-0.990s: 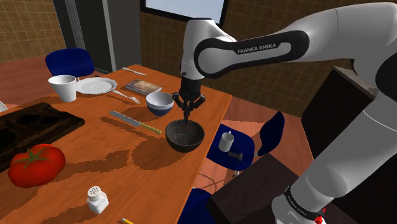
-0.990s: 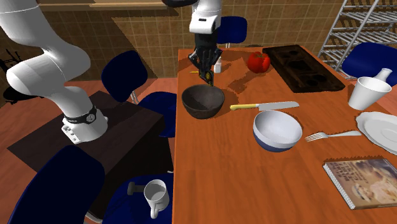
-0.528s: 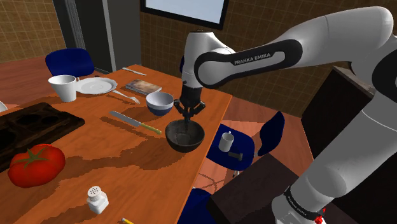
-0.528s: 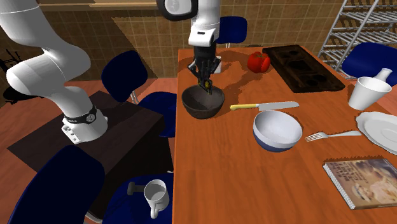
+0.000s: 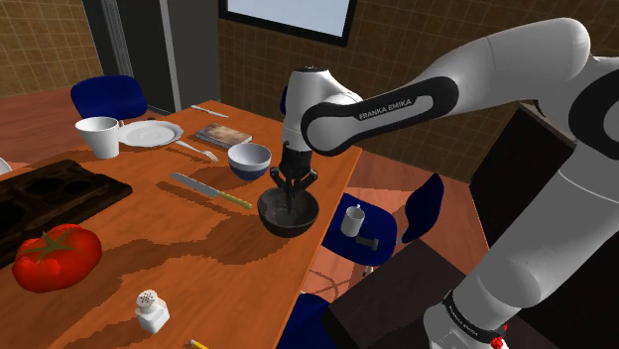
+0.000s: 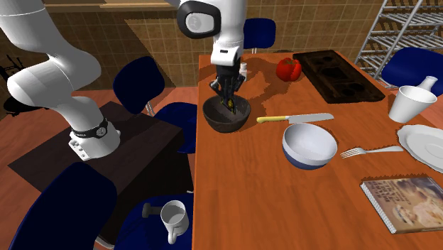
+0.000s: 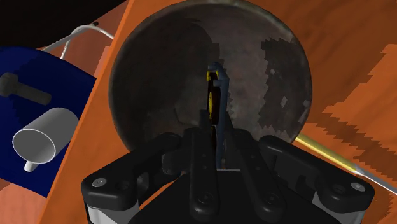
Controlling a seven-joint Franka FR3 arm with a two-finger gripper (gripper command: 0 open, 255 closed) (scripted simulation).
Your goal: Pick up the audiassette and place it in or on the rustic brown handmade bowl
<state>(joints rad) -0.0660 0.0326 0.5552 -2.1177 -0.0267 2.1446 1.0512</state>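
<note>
We see the white arm [image 5: 516, 55] bent down over the orange-brown surface [image 5: 198, 253], near its edge, with its black jaws lowered into the dark brown bowl [image 5: 281, 227]. The jaws pinch the cassette [image 7: 214, 95], a thin dark piece with a yellow patch, held on edge between them. In the wrist view it hangs over the middle of the bowl's dark, mottled inside. We cannot tell whether its lower edge touches the bowl's bottom. In the second exterior view the cassette's tip sits below the bowl's rim.

Toward the shoulder view's left of the bowl lies a knife [image 5: 203, 189] with a yellow handle, its handle end near the bowl but apart from it. A blue-and-white bowl [image 5: 249, 160] stands just behind the knife. Further off on the surface we see a fork [image 5: 198, 151], a white plate [image 5: 151, 133], a white cup [image 5: 99, 137] and a book [image 5: 222, 135]. A red tomato [image 5: 55, 256] lies just beside a dark tray [image 5: 60, 188], and a white shaker [image 5: 151, 310] stands close to the surface's near edge. Beside the surface, a white mug [image 5: 352, 220] rests on a blue chair seat [image 5: 382, 236].
</note>
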